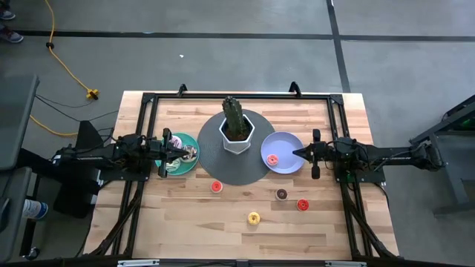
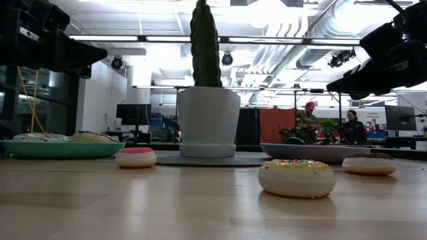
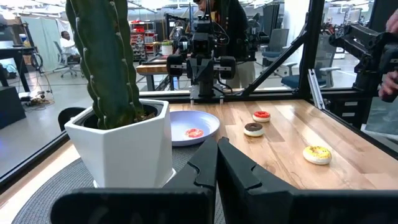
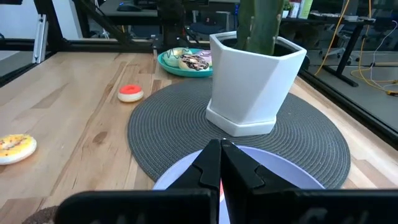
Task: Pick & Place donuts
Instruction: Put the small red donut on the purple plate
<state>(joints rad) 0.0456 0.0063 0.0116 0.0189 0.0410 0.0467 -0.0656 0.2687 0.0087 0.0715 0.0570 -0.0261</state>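
Four loose donuts: we count a red one (image 1: 216, 187), a brown one (image 1: 282, 194), another red one (image 1: 302, 205) and a yellow one (image 1: 254, 217) on the bare tabletop (image 1: 185, 222), all on its near half.
Plated donuts: one small red donut (image 1: 272, 159) lies on the lavender plate (image 1: 286, 144) to the right; larger iced ones (image 1: 180, 148) sit on the teal plate (image 1: 194, 165) to the left.
Left pincer (image 1: 182, 153): fully closed, holding nothing, hovering over the teal plate.
Right pincer (image 1: 296, 153): fully closed, empty, over the lavender plate's right edge.
Centre: a cactus in a white pot (image 1: 237, 132) on a grey round mat (image 1: 223, 174) stands between the plates.
Handling: we judge the donuts light, rigid toy rings, smooth enough to slip.
Grip point: we would pinch across one side of the ring, one finger through the hole.
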